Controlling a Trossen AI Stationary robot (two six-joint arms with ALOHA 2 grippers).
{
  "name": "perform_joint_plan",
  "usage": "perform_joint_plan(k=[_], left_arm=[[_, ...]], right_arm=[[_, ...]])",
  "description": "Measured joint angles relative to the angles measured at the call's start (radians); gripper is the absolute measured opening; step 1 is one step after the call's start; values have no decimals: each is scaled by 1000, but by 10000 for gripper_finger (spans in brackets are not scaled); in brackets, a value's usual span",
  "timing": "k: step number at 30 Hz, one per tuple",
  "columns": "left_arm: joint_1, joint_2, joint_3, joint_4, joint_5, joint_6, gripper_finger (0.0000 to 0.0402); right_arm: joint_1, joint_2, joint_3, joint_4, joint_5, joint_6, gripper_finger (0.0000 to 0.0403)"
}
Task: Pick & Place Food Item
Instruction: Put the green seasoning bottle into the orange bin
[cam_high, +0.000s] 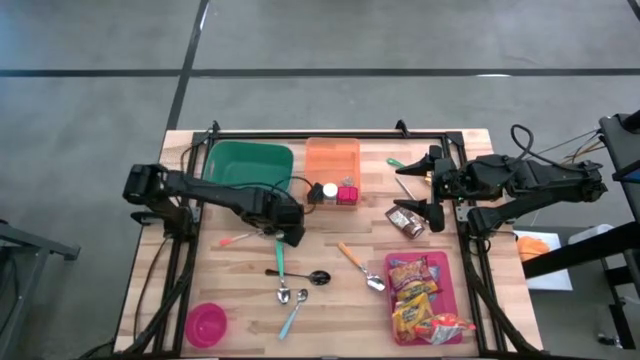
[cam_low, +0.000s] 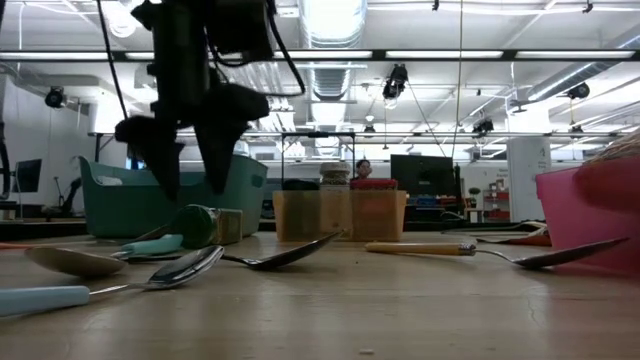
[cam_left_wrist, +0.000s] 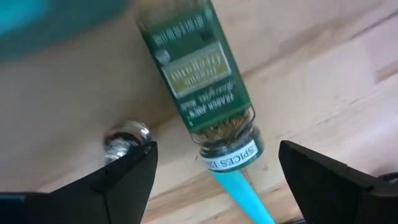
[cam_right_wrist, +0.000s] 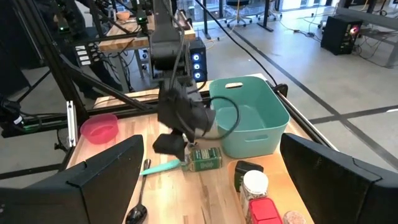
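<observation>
On a wooden table (cam_high: 250, 310) seen from above, the left gripper (cam_high: 288, 237) points straight down near the table's middle, just in front of a green bin (cam_high: 247, 165). Its two dark fingers (cam_left_wrist: 127, 177) stand wide apart with nothing between them. Directly beneath it lies a spice jar (cam_left_wrist: 202, 93) with a green label, on its side on the wood, its lidded end resting across the teal handle of a spoon (cam_left_wrist: 239, 196). The fingers straddle the jar without touching it, and a shiny spoon bowl (cam_left_wrist: 126, 135) sits just beside one fingertip. From table height the same jar (cam_low: 205, 226) lies flat under the hanging gripper (cam_low: 190, 175), with several spoons (cam_low: 175, 270) spread in front of it.

The right gripper (cam_high: 425, 185) waits above the table's right side, raised and pointing roughly level towards the left arm, its fingers (cam_right_wrist: 99, 174) fully spread and empty.

An orange bin (cam_high: 332, 160) stands beside the green one, with small jars and a red box (cam_high: 347, 194) inside it, at its front end. A dark packet (cam_high: 405, 221) lies near the right gripper. A pink tray (cam_high: 425, 300) of snack packets sits at the front right, and a pink bowl (cam_high: 206, 323) at the front left. An orange-handled spoon (cam_high: 358, 268) lies between the spoons and the tray.
</observation>
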Motion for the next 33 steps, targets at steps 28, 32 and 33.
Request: perform_joint_plan(k=[28, 32, 33], left_arm=[[4, 124, 0, 76, 60, 121, 205], [4, 123, 1, 73, 60, 200, 179], [5, 123, 1, 73, 59, 215, 179]], right_arm=[[1, 0, -1, -2, 0, 0, 374], [1, 0, -1, -2, 0, 20, 374], [1, 0, -1, -2, 0, 24, 374]])
